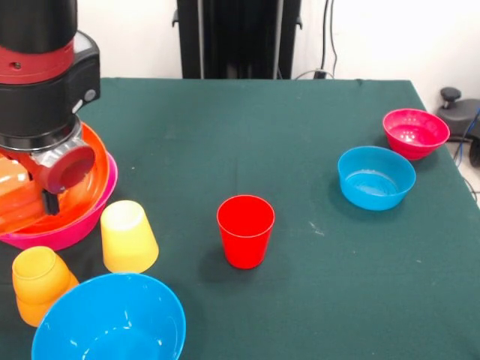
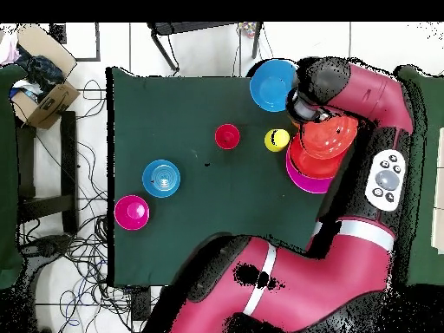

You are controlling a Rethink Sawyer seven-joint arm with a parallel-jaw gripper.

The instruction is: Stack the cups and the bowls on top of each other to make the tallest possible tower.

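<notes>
A wide orange-red bowl [image 1: 96, 171] [image 2: 332, 137] sits nested in the large pink bowl [image 1: 69, 226] [image 2: 303, 179] at the table's left in the front view; this low stack is the only tower. My gripper [image 1: 43, 193] holds another orange bowl above the nested bowls, mostly hidden by the arm's wrist [image 2: 309, 97]. An upturned yellow cup [image 1: 127, 236] [image 2: 277, 140] and an orange cup [image 1: 37, 285] stand close by. The red cup [image 1: 245, 231] [image 2: 227, 136] stands upright mid-table. The large blue bowl [image 1: 112, 324] [image 2: 271, 84] is at the front edge. A small blue bowl [image 1: 376, 177] [image 2: 161, 178] and a small magenta bowl [image 1: 415, 133] [image 2: 132, 211] sit apart at the right.
The green table [image 1: 247, 120] ends just beyond the magenta bowl. A black stand [image 1: 238, 37] rises behind the table. In the overhead view a cardboard box [image 2: 43, 95] and cables [image 2: 82, 251] lie on the floor beside the table.
</notes>
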